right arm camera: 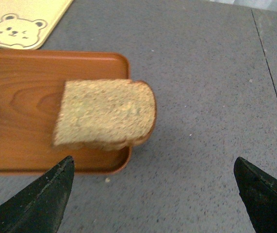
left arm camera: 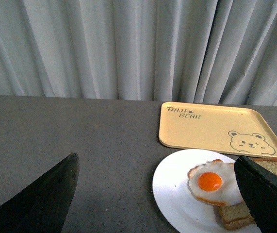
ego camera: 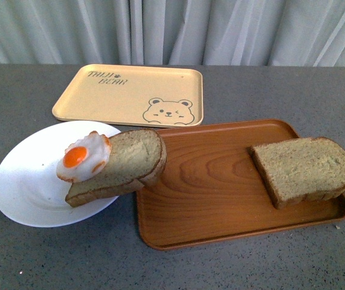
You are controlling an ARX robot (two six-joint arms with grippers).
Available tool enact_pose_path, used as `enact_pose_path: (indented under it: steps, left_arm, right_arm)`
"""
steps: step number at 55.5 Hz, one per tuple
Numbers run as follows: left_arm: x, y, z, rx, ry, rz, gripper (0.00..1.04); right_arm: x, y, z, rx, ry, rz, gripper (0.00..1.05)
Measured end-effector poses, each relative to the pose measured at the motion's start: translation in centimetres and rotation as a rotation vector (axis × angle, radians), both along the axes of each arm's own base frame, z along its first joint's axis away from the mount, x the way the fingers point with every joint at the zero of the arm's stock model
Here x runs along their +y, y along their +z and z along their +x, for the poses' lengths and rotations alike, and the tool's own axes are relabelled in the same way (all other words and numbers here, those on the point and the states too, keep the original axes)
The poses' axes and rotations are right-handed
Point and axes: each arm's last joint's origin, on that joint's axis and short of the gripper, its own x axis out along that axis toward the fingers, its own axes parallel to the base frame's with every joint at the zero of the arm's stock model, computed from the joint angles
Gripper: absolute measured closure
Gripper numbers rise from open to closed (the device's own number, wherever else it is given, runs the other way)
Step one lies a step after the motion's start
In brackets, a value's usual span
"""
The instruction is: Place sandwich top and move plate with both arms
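Observation:
The sandwich top (ego camera: 306, 169), a thick brown slice with a domed edge, lies on the right end of the brown wood-grain tray (ego camera: 208, 181), overhanging its rim. It also shows in the right wrist view (right arm camera: 105, 114). The white plate (ego camera: 27, 187) sits at the left with a thinner bread slice (ego camera: 127, 164) and a fried egg (ego camera: 84, 157) on it; that slice leans onto the tray's edge. In the left wrist view the plate (left arm camera: 174, 194) lies ahead. My left gripper (left arm camera: 160, 199) is open above the table by the plate. My right gripper (right arm camera: 153, 199) is open above the table beside the tray corner. Neither arm shows in the front view.
A yellow bear-printed tray (ego camera: 133, 95) lies at the back, behind the plate and the brown tray. It shows in the left wrist view too (left arm camera: 216, 127). Grey curtains hang behind the grey table (ego camera: 251, 266).

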Motion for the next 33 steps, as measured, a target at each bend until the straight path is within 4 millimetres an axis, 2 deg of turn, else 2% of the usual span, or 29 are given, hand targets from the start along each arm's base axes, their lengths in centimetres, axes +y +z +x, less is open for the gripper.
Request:
enact_pose_path:
  steps: [3,6,13,24,33]
  left_arm:
    - [0.0,0.0,0.0,0.000,0.000,0.000,0.09]
    - [0.0,0.0,0.0,0.000,0.000,0.000,0.09]
    - [0.0,0.0,0.0,0.000,0.000,0.000,0.09]
    - [0.0,0.0,0.0,0.000,0.000,0.000,0.09]
    - [0.0,0.0,0.0,0.000,0.000,0.000,0.09]
  right_arm:
    - [-0.8,-0.8,1.9,0.030,0.007,0.038,0.09]
    - [-1.9,-2.6,4.7,0.098,0.024,0.141,0.09]
    - [-3.3,-5.7,8.8,0.184,-0.016,0.284,0.09]
    - [-3.6,-7.8,11.9,0.209,-0.052,0.421,0.09]
    - [-2.4,-9.8,13.6,0.246,-0.037,0.509,0.09]
